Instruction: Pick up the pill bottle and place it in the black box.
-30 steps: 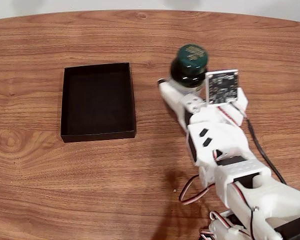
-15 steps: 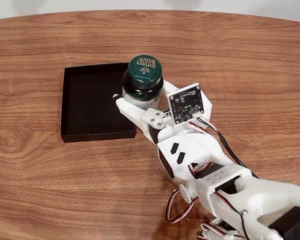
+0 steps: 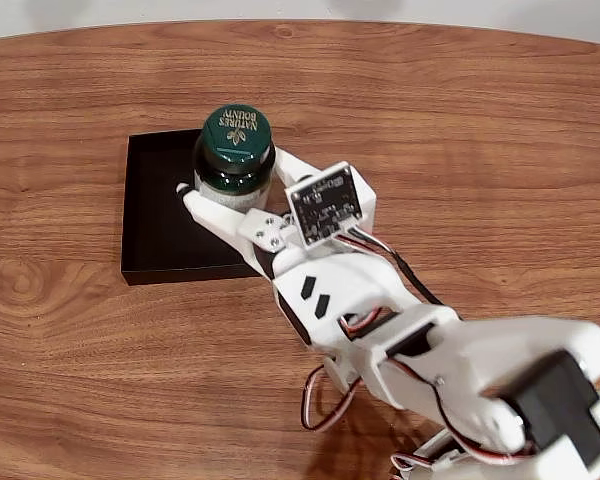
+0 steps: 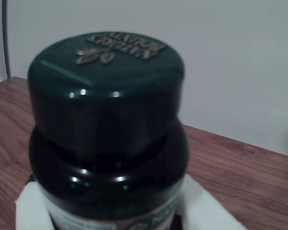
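Fixed view: our gripper is clamped on the bottle, upright w/ cap up, over the box, so it lands standing.

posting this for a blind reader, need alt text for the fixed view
A white robot arm's gripper holds a green-capped pill bottle upright above the right part of a shallow black box on a wooden table. The arm reaches in from the lower right, with a small circuit board mounted near the gripper.

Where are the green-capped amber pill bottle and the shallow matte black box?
Green-capped amber pill bottle (image 3: 236,135), fixed view, on its cap top.
Shallow matte black box (image 3: 155,215), fixed view, on its bare floor.
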